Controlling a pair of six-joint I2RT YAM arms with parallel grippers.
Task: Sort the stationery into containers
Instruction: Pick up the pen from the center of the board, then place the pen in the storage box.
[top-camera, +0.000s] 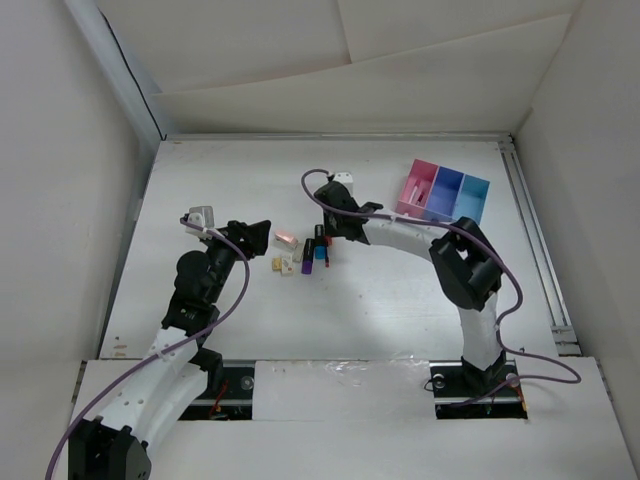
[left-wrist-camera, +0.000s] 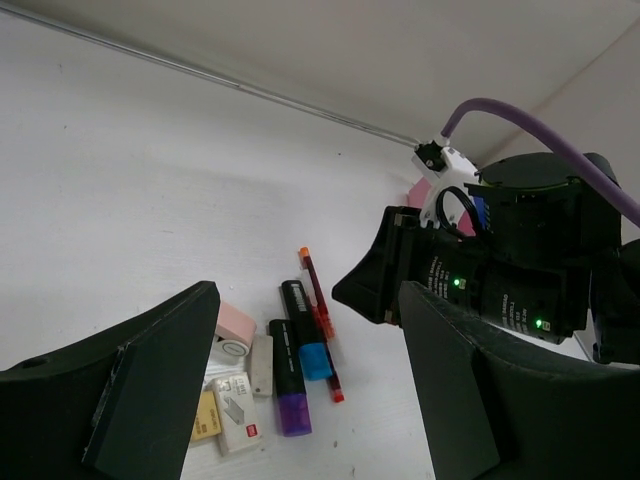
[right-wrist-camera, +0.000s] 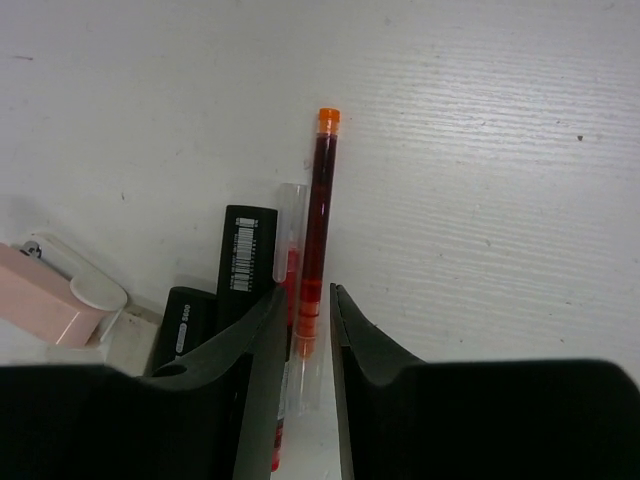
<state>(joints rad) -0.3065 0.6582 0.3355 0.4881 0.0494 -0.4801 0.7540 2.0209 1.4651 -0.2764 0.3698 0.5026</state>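
- Your left gripper (top-camera: 262, 235) hangs wide open, holding nothing.
- Your right gripper (right-wrist-camera: 308, 295) hovers open over the red pen (right-wrist-camera: 322, 190) at the far edge of the stationery (top-camera: 300, 258). Grip it, then lift it straight up, slowly, so nothing beside it drags along.
- Far right sit the containers (top-camera: 432, 190) — I can't tell what's inside.

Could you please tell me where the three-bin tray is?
Top view: the tray sits far right on the table, well apart from the stationery pile at centre.

top: overhead, far | wrists: low, close | shared: stationery (top-camera: 302, 256)
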